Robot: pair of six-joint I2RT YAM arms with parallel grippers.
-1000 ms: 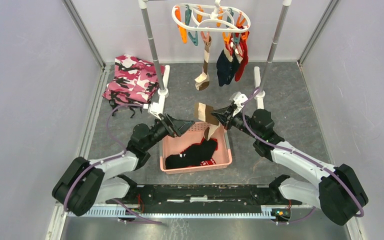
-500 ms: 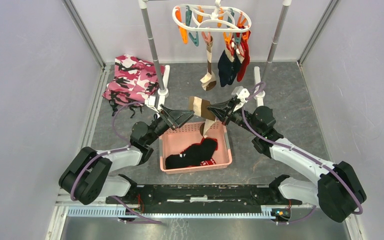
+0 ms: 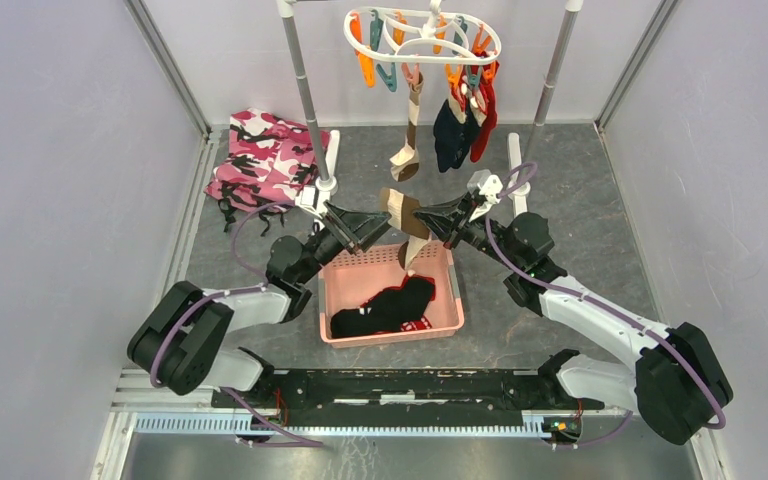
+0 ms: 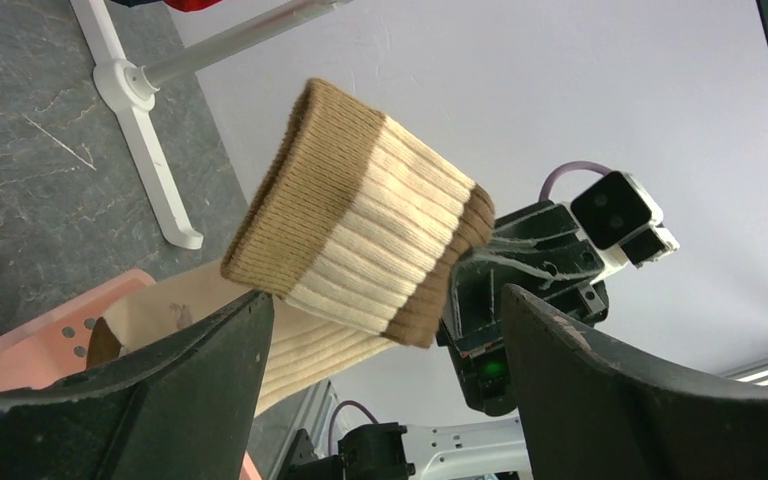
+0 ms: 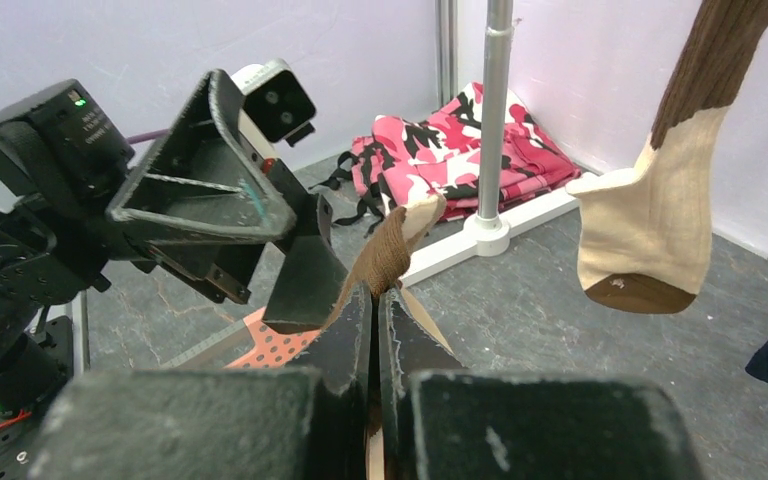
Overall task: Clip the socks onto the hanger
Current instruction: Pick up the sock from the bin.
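Right jaws pinched shut on tan sock [image 4: 360, 230], mid-air over basket [image 3: 390, 337], well short of hanger [image 3: 493, 42]; left jaws gape wide either side of its cuff, gripping nothing; thin pinch, so an off-centre left grab could tug it loose.

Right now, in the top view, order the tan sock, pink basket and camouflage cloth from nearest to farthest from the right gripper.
1. Tan sock: clamped in the right gripper.
2. Pink basket: just below the gripper, toward the arm bases.
3. Camouflage cloth: far off at the back left.
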